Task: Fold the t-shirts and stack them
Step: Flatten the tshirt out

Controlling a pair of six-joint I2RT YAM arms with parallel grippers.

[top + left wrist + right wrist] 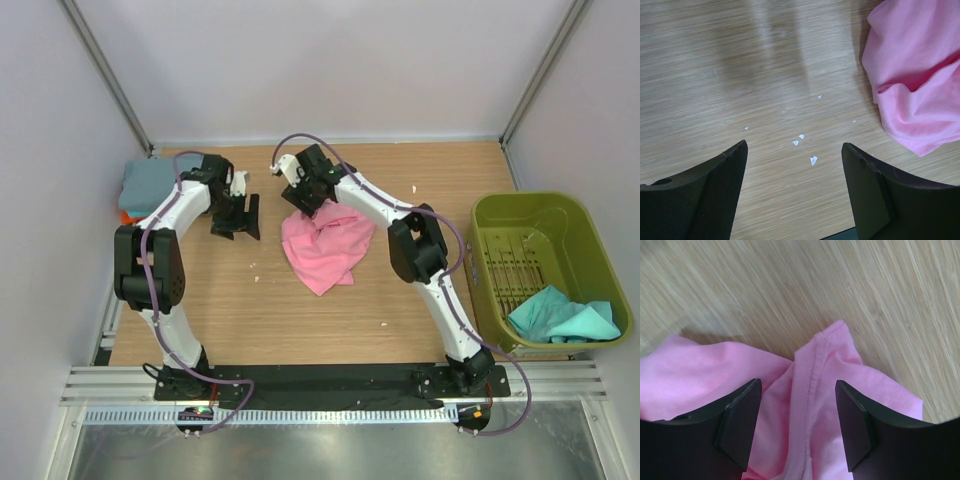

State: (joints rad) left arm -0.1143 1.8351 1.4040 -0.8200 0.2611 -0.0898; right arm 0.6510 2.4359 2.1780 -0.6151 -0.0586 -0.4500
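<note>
A bright pink t-shirt [325,250] lies crumpled in the middle of the wooden table. My right gripper [305,203] hangs open over its far edge. In the right wrist view the gripper [798,383] has a hemmed fold of the pink t-shirt [700,375] lying between its spread fingers, ungripped. My left gripper [236,216] stands open to the left of the shirt. In the left wrist view this gripper [794,146] has only bare wood between its fingers, with the pink t-shirt [915,85] at upper right. A grey-blue t-shirt [150,180] lies folded on an orange t-shirt [124,215] at the far left. A teal t-shirt [562,316] is in the basket.
An olive-green plastic basket [530,202] stands at the right edge of the table. Small white paper scraps [813,160] lie on the wood ahead of the left gripper. Grey walls close the table on three sides.
</note>
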